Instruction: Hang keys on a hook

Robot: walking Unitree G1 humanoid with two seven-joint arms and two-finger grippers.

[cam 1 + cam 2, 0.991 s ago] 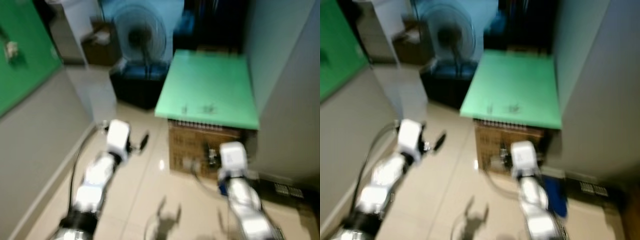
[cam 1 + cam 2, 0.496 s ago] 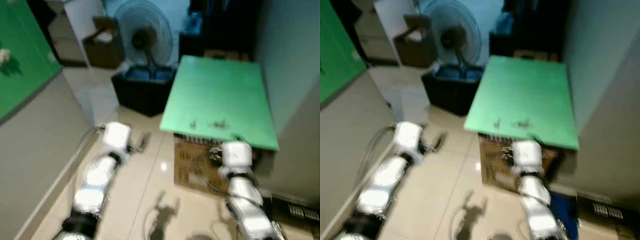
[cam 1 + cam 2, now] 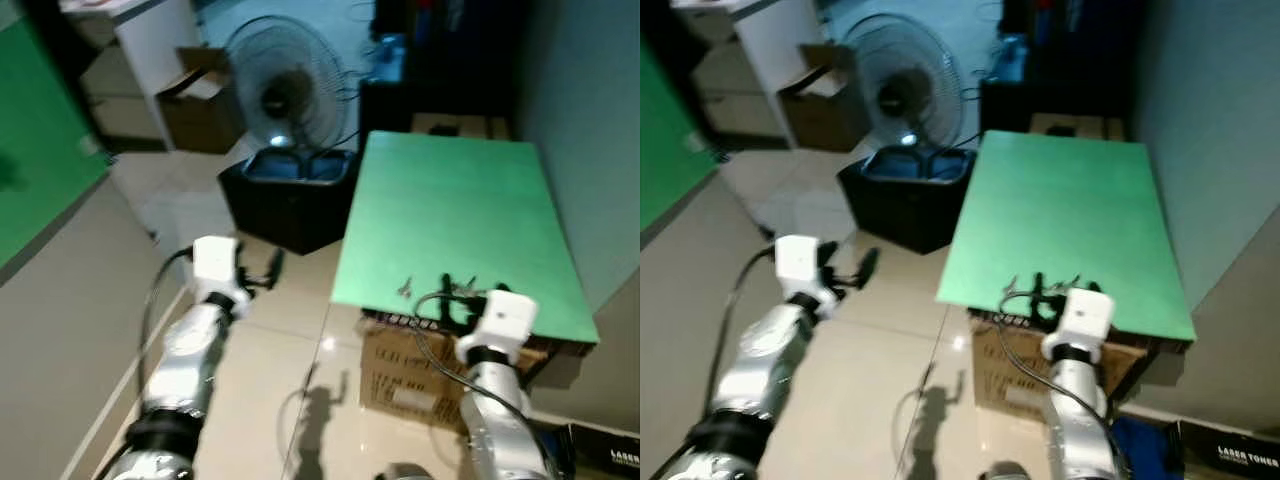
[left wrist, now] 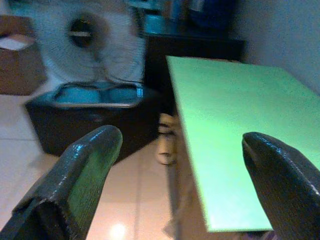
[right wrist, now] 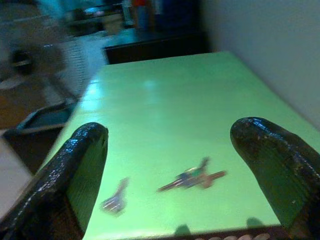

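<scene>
A bright green tabletop fills the centre right. Dark, multicoloured keys lie on it at the lower middle. Below sits a brown cardboard box. The floor is glossy beige tile. A green wall panel colours the left edge.

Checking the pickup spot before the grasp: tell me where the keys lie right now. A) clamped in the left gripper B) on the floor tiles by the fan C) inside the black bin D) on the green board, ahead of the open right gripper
D: the keys lie flat on the green board, just beyond the right gripper, whose fingers are spread and hold nothing.
</scene>
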